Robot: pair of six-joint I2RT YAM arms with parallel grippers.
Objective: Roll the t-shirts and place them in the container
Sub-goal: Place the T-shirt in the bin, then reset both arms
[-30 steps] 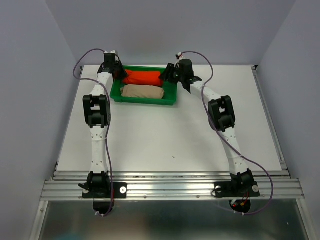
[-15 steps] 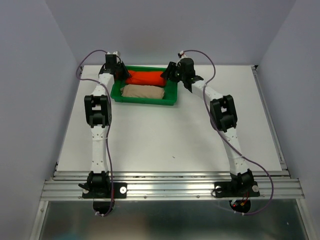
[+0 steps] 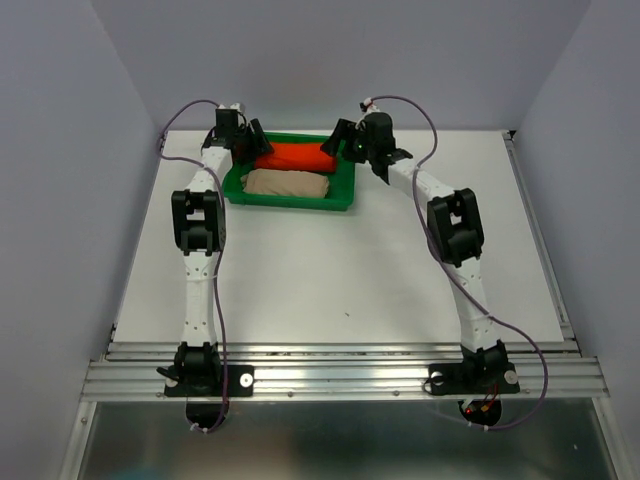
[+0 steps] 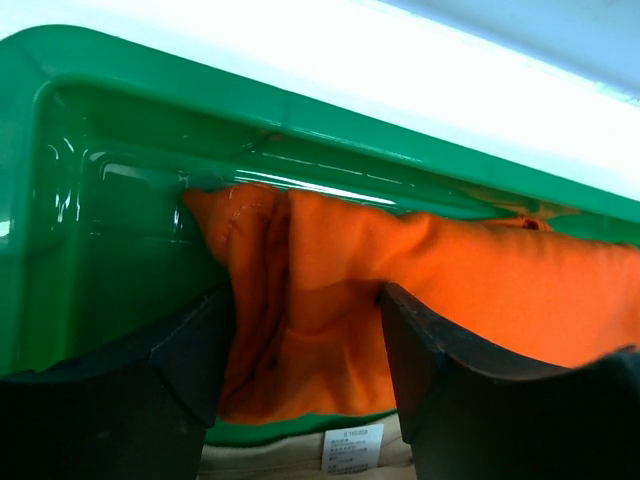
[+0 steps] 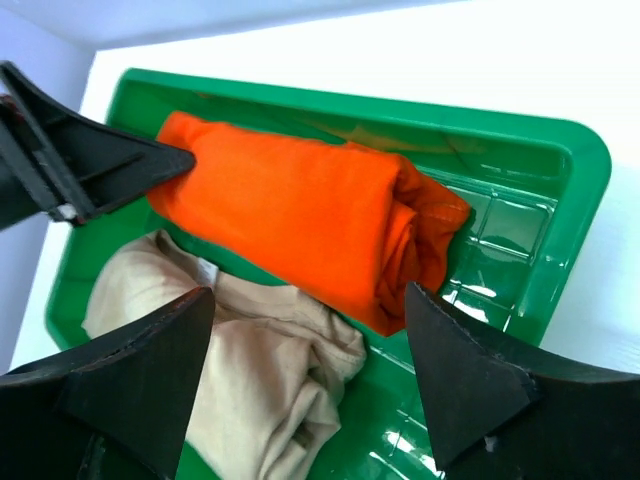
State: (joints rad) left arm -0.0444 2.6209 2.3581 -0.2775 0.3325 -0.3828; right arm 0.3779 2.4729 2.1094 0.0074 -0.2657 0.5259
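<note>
- Left gripper (image 3: 243,143) sat at the far-left corner of the tray. From the top view its fingers blurred into the dark wrist body and were hard to separate.
- Left wrist view: two black fingers (image 4: 195,350) stood spread apart, either side of the orange roll's left end. Nothing was pinched. Couldn't tell if the pads brushed the cloth.
- Rectangular green plastic tray (image 3: 345,196) lay at the far-centre of the flat white table (image 3: 330,270), w/ both tees inside.
- Soft orange-red fabric t-shirt (image 5: 290,210) was rolled into a tight cylinder along the tray's far wall, left end close to the left wall. Its right end ran out of frame in the left wrist view.
- Soft beige fabric t-shirt (image 5: 270,390) was on the near side of the tray, a looser, creased bundle touching the orange roll lengthwise.
- In the left wrist view only a sliver of beige showed at the bottom edge, w/ a small white label (image 4: 350,445), print too small to read. The rest was hidden behind the fingers.
- The tray floor at the right end was bare and glossy.
- Right gripper (image 5: 308,300) hung over the tray's far-right corner, fingers wide apart, nothing between them but air. Only the finger tips showed, cut off at the frame bottom.
</note>
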